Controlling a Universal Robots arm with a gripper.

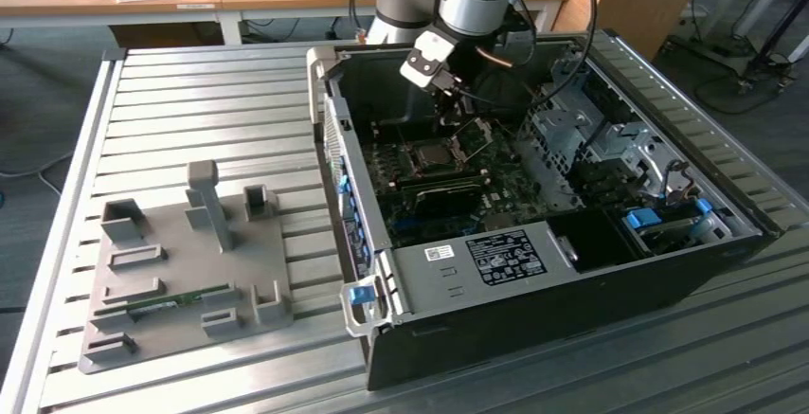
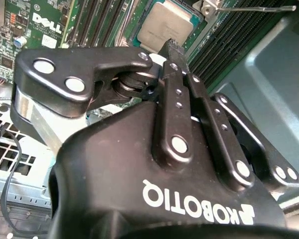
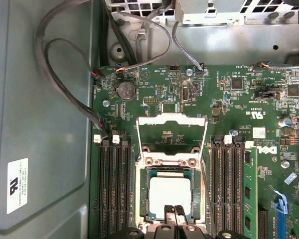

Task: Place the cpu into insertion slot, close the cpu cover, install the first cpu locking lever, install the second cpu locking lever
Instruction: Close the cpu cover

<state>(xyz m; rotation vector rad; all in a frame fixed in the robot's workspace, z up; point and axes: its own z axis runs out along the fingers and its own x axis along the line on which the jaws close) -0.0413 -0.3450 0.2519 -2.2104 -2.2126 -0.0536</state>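
The cpu (image 3: 169, 193) lies flat in the socket of the green motherboard (image 3: 239, 104), its silvery top also visible in the second wrist view (image 2: 164, 25). The cpu cover (image 3: 172, 119), a metal frame with a square window, stands swung up on its hinge beyond the chip. In the exterior view it rises at the socket (image 1: 473, 135). My gripper (image 3: 173, 215) hovers just over the chip's near edge, its two fingertips (image 2: 172, 48) pressed together and shut on nothing. A thin wire locking lever (image 2: 254, 8) sticks out beside the socket.
The motherboard sits inside an open black computer case (image 1: 506, 329) on a slatted metal table (image 1: 203, 120). Memory slots (image 3: 112, 189) flank the socket. Black cables (image 3: 65, 74) run along the case wall. A grey fixture plate (image 1: 177, 272) lies at the exterior view's left.
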